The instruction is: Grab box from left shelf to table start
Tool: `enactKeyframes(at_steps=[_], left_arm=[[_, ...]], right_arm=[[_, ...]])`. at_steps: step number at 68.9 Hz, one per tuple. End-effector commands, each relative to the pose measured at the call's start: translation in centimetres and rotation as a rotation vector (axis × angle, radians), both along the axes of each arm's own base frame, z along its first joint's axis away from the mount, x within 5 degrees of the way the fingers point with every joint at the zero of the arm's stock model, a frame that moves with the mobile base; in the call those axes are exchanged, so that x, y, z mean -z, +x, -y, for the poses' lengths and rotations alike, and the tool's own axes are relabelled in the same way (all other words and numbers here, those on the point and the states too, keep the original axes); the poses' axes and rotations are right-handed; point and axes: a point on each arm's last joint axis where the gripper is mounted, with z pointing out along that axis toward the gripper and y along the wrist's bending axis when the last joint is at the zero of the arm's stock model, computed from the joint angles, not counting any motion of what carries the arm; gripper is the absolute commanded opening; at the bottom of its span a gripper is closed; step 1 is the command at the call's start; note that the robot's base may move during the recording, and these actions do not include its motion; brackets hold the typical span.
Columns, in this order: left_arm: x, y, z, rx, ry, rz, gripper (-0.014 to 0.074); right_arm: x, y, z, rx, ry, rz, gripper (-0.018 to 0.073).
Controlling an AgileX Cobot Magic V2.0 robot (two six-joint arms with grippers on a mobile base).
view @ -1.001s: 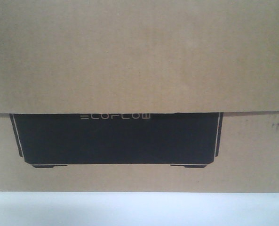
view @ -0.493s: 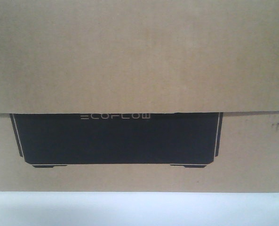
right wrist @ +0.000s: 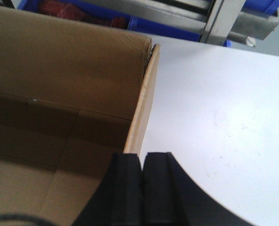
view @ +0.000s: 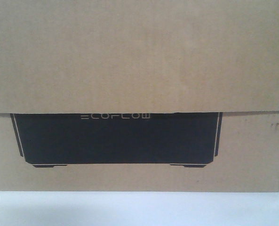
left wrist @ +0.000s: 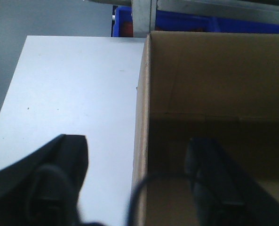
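box (view: 139, 56) fills the front view, brown corrugated, flap hanging over the black ECOFLOW panel (view: 115, 139); it sits on the white bench (left wrist: 78, 89), open top up. shelf frame (right wrist: 219, 19) with blue bins (left wrist: 186, 21) stands behind it, at the bench's far edge. left pincer (left wrist: 141, 183) is released, straddling the box's left wall: one finger outside over the bench, the other inside the box. right pincer (right wrist: 141, 188) is clenched on the box's right wall edge, fingers pressed together at the cardboard rim
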Motion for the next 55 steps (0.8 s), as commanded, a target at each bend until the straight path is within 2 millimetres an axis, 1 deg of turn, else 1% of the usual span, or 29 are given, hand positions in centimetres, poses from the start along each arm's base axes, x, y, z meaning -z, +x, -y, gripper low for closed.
enactKeyframes(at_steps=[1,8,9,13,15,20,22,27,30,36,37,42,46,55], left_arm=[[-1.2,-2.6,-0.5,0.014,-0.018,0.122,0.0183],[0.1,-4.8,-1.0,0.021,-0.024,0.157,0.0033],[0.2,-5.3,-1.1,0.022,-0.027,0.168,0.0013],[1.3,-6.3,-1.3,0.028,-0.028,0.187,-0.0064],[1.8,-6.8,-1.4,0.031,-0.030,0.202,-0.0104],[3.2,-8.3,-1.7,0.039,-0.037,0.245,-0.0102],[3.7,-8.8,-1.8,0.042,-0.039,0.263,-0.0102],[5.0,-10.2,-2.1,0.050,-0.048,0.314,-0.0102],[5.9,-11.1,-2.3,0.054,-0.052,0.342,-0.0102],[7.6,-12.6,-2.6,0.061,-0.061,0.396,-0.0102],[7.8,-12.8,-2.6,0.063,-0.063,0.406,-0.0102],[9.0,-14.0,-2.9,0.070,-0.072,0.467,-0.0102],[10.0,-14.6,-3.0,0.077,-0.079,0.510,-0.0102],[12.0,-15.8,-3.2,0.087,-0.092,0.590,-0.0102]], right_arm=[[-2.9,-3.0,0.4,0.013,0.030,0.150,0.0046],[-3.3,-5.5,0.8,0.021,0.053,0.204,0.0056],[-3.1,-5.7,0.8,0.021,0.053,0.207,0.0056],[-2.6,-6.7,0.9,0.021,0.056,0.224,0.0056],[-2.4,-7.6,1.1,0.021,0.058,0.242,0.0056],[-1.0,-9.0,1.3,0.021,0.061,0.261,0.0056],[-0.6,-9.9,1.4,0.021,0.064,0.280,0.0056],[1.3,-11.3,1.6,0.021,0.067,0.302,0.0056],[2.5,-12.6,1.7,0.021,0.071,0.327,0.0056],[5.1,-14.3,2.0,0.021,0.074,0.348,0.0056],[5.4,-14.9,2.1,0.021,0.077,0.364,0.0056],[7.6,-16.6,2.3,0.021,0.081,0.396,0.0056],[8.7,-18.1,2.5,0.021,0.088,0.444,0.0056],[11.3,-20.4,2.8,0.020,0.103,0.543,0.0056]])
